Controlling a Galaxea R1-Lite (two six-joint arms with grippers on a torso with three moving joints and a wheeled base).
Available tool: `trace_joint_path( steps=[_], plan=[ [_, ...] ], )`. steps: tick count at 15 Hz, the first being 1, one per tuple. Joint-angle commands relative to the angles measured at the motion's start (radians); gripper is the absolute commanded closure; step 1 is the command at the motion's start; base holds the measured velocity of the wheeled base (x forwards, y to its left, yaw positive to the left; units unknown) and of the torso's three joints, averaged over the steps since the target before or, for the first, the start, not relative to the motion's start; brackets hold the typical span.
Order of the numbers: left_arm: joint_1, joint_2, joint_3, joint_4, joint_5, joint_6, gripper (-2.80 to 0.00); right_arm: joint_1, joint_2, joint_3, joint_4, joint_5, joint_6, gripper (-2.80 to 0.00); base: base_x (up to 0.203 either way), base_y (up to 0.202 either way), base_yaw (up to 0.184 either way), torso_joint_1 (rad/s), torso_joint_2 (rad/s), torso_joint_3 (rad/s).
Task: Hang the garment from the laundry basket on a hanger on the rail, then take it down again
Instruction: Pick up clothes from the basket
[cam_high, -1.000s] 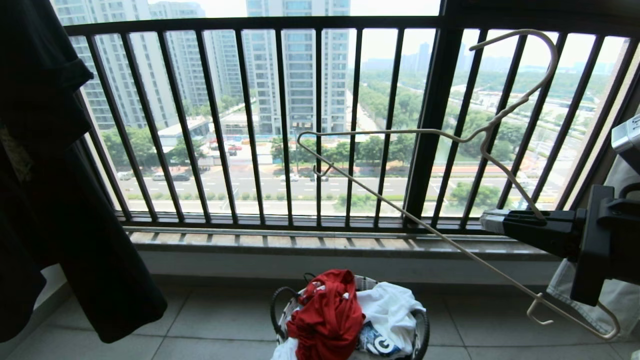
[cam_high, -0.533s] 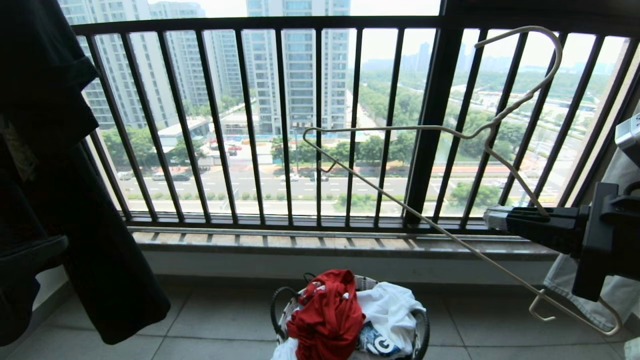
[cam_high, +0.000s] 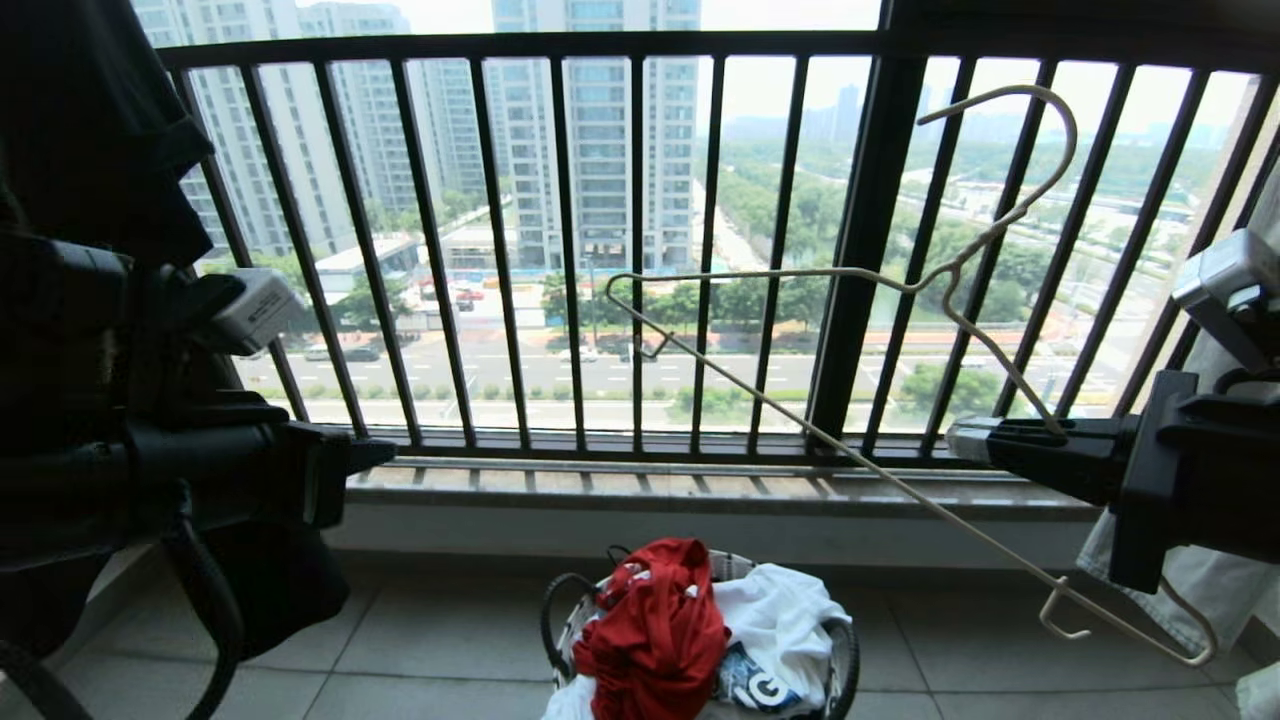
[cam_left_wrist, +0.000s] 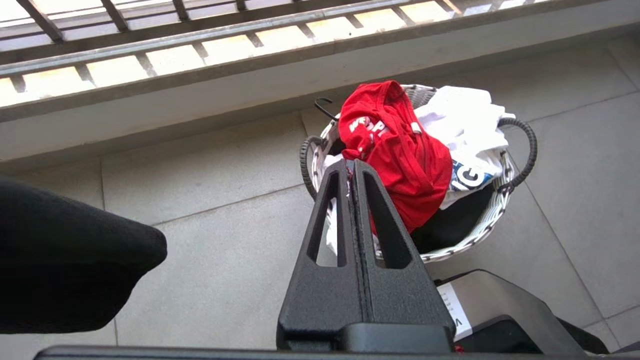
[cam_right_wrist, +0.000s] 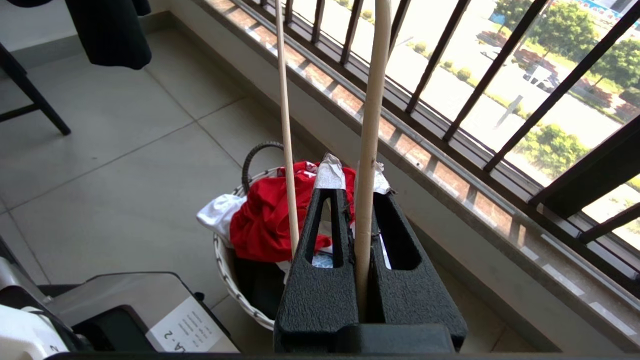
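2 grippers were in view, one at each edge of the head view. At the far left a black shirt (cam_high: 90, 130) hung down beside the dark window railing (cam_high: 560, 250), and the left arm reached across in front of it, well above the floor. The left gripper (cam_left_wrist: 352, 167) had its fingers pressed together on nothing, and in its wrist view it pointed down toward the laundry basket (cam_left_wrist: 520, 160) without touching it. That basket (cam_high: 845, 665) stood on the grey tiled floor (cam_high: 420, 640) at the bottom middle, just before the window sill (cam_high: 600, 485). The red T-shirt (cam_high: 655, 630) lay bunched on top of the basket's left half, inside its near rim, with part of its white lettering showing in the left wrist view. 1 white T-shirt (cam_high: 780, 610) lay beside it in the right half, touching it. To the right, the thin white wire hanger (cam_high: 800, 425) was held up in the air, tilted, its hook (cam_high: 1040, 130) high against the railing bars and its long bottom wire sloping down to the right. The right gripper (cam_high: 975, 440) pinched the hanger's sloping arm between its black fingers (cam_right_wrist: 320, 260), and some pale cloth (cam_high: 1200, 590) hung behind that arm at the right edge.
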Motion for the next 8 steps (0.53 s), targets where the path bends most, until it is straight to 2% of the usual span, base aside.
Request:
trace_joint_path(
  steps=[1,6,8],
  plan=[
    [-0.052,0.233,-0.089,0.001,0.0,0.0,0.0,-0.01,0.02,-0.001,-0.002,0.002,-0.003,0.0,0.0,0.0,0.0,0.0,0.0,0.0],
    [-0.147,0.581,-0.351,0.002,0.013,0.007,0.0,-0.042,0.023,-0.016,-0.002,0.0,-0.003,0.0,0.0,0.0,0.0,0.0,0.0,0.0],
    [-0.179,0.693,-0.426,0.002,0.059,0.008,0.0,-0.084,0.022,-0.037,-0.002,-0.001,0.0,0.0,0.0,0.0,0.0,0.0,0.0,0.0]
  ],
)
